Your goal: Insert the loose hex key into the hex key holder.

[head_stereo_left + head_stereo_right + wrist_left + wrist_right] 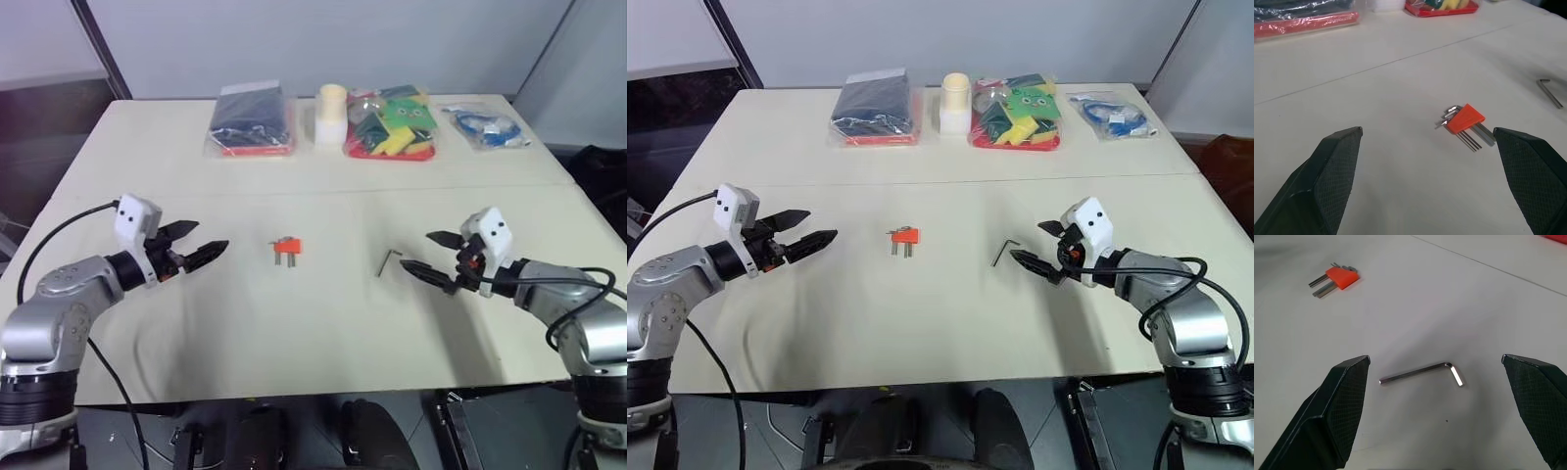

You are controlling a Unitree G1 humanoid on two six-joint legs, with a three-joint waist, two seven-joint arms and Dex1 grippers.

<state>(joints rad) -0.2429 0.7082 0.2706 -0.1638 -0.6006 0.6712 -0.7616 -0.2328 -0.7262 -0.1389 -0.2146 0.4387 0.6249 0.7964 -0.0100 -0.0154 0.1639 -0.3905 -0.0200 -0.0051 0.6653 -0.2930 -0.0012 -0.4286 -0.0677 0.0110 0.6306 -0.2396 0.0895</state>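
Note:
The orange-red hex key holder (288, 250) lies flat at the middle of the table, short grey keys sticking out toward me. The loose hex key (388, 261), a thin L-shaped metal rod, lies to its right on the bare tabletop. My left gripper (196, 243) hovers open to the left of the holder, a hand's width away, with nothing between its fingers. My right gripper (431, 255) hangs open just right of the loose hex key and points at it. In the right wrist view the hex key (1422, 373) lies between and beyond the two black fingers.
Along the far edge of the table (147, 323) lie a dark flat bag with a red edge (251, 122), a cream cylinder (330, 116), a bag of coloured parts (392, 124) and a bag with a blue cable (487, 127). A seam line crosses the tabletop.

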